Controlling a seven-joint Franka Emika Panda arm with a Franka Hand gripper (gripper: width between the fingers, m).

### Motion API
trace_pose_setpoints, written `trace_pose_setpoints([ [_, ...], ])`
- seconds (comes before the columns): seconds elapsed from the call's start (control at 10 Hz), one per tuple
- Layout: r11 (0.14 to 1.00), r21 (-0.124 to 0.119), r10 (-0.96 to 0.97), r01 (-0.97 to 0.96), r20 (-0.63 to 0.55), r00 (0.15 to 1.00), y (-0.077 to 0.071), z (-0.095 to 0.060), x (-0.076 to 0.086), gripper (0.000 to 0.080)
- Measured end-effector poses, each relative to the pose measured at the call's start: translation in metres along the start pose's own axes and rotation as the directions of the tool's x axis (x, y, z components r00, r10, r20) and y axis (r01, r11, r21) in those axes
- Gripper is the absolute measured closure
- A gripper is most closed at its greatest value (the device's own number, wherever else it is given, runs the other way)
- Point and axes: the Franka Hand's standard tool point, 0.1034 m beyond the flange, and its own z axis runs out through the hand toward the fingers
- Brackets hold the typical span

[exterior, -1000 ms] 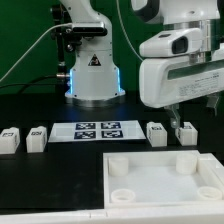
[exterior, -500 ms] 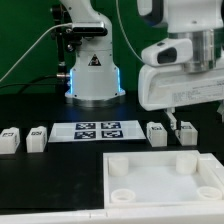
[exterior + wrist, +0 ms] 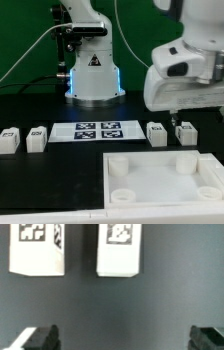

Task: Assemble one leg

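Leg (image 3: 118,252) clear of spread pincer (image 3: 125,335): wrist view only.

Even bright light, soft low-resolution blur

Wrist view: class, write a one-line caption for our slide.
Open tool hovers near two tagged white legs set side by side on the dark table.

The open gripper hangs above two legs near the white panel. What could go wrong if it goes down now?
1. The leg has a neighbour leg close beside it; a finger coming down could knock that one.
2. In the wrist view neither leg lies between the fingers of the open gripper, so closing here would likely grasp nothing.
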Motion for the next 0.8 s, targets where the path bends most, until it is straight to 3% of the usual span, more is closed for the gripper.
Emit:
trace_pose_setpoints([
  [0.3,1.000,-0.022,-0.001,0.007,0.245,0.970,-0.002,-0.003,-0.003,0.0151],
  [0.6,0.999,-0.042,0.010,0.012,0.479,0.878,0.003,0.003,-0.009,0.0151],
  [0.8,0.999,-0.043,0.018,0.003,0.479,0.878,0.001,0.007,-0.004,0.0151],
])
